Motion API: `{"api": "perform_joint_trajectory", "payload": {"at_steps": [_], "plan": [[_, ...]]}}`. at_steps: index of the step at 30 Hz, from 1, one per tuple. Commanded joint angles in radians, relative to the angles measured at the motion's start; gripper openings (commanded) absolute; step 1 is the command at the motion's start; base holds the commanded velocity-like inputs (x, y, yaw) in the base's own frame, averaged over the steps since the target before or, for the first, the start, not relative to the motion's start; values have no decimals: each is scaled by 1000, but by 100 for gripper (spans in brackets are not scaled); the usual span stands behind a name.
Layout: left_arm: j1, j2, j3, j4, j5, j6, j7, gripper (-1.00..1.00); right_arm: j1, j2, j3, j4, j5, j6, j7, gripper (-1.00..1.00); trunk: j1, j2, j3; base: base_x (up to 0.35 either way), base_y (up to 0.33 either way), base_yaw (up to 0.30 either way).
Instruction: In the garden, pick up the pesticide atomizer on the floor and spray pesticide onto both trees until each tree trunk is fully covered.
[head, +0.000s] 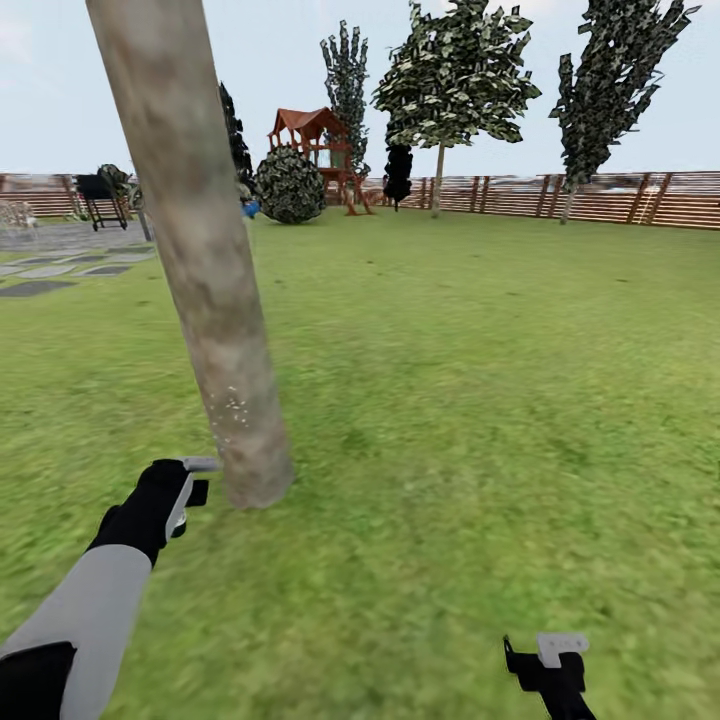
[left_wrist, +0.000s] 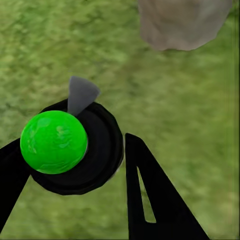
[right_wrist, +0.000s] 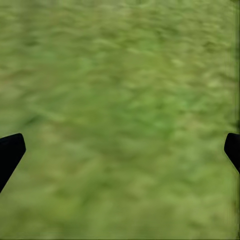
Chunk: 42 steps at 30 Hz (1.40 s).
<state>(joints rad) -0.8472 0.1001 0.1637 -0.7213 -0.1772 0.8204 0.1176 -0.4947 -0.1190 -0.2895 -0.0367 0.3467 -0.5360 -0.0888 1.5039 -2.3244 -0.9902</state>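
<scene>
Green-capped atomizer gripped in left pincer beside tree trunk; right pincer open.

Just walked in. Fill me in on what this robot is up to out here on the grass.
The robot stands on the garden lawn beside a tree trunk. Its left gripper, jaws closed on the pesticide atomizer, holds it near the base of the trunk. A patch of pale specks shows low on the bark. The right gripper hangs open over bare grass, holding nothing. Further trees stand by the far fence.
</scene>
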Motion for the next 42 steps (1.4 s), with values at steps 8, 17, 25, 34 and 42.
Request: {"api": "perform_joint_trajectory", "payload": {"at_steps": [8, 17, 25, 34, 42], "plan": [[13, -9, 9, -1, -13, 4, -8, -100, -1, -1, -4, 1, 11, -2, -6, 100, 0, 0, -1, 223, -153, 0], [89, 13, 5, 1, -3, -69, -3, -100, -1, -1, -5, 1, 11, -2, -6, 100, 0, 0, -1, 16, -6, 0], [92, -25, 5, -1, -12, -80, 3, -100, -1, -1, -5, 1, 11, -2, -6, 100, 0, 0, -1, 210, -100, 0], [120, 23, 14, -1, -15, -82, 7, -100, -1, 2, -4, 0, 11, -2, -6, 100, 0, 0, -1, 23, -12, 97], [122, -3, 10, 0, -15, -140, 10, -100, -1, 2, -4, 0, 11, -2, -6, 100, 0, 0, -1, 81, -158, 152]]}}
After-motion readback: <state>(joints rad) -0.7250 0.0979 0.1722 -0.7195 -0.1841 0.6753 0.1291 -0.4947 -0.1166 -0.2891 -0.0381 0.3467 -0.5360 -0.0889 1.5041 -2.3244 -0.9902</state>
